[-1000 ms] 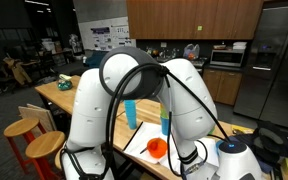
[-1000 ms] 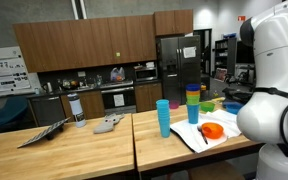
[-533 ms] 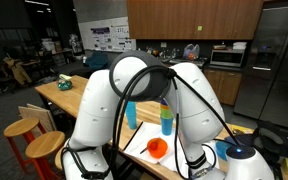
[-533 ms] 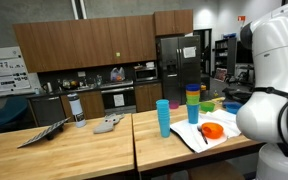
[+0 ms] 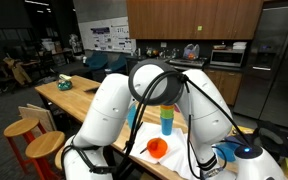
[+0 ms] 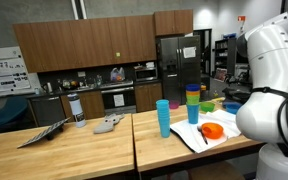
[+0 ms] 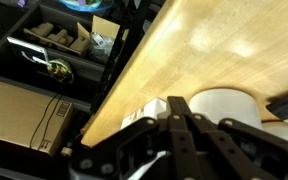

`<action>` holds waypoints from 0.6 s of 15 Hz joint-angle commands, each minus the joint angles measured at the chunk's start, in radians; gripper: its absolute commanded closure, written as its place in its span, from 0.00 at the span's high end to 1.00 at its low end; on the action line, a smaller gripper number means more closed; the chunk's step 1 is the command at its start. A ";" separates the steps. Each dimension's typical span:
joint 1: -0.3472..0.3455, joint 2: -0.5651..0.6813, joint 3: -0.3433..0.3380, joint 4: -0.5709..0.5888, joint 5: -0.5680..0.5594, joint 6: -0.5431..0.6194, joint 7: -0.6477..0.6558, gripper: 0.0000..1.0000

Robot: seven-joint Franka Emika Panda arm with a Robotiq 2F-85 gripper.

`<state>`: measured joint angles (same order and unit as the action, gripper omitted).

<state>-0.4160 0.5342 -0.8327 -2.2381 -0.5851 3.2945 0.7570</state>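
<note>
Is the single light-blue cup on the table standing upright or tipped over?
Upright: in an exterior view the blue cup stands on its base on the wooden table, rim on top.

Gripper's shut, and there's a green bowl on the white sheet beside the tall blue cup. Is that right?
Not quite. The bowl on the white sheet is orange, not green, as both exterior views show. The rest holds: it lies beside the tall blue cup, and the wrist view shows the gripper shut.
</note>
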 commanded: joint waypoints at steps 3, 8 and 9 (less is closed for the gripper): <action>0.005 0.075 0.038 0.045 0.268 0.072 -0.191 0.00; -0.004 0.060 0.157 0.044 0.606 0.104 -0.467 0.00; 0.006 0.059 0.167 0.038 0.649 0.105 -0.492 0.00</action>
<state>-0.4120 0.6051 -0.7053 -2.1968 -0.0335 3.3864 0.3496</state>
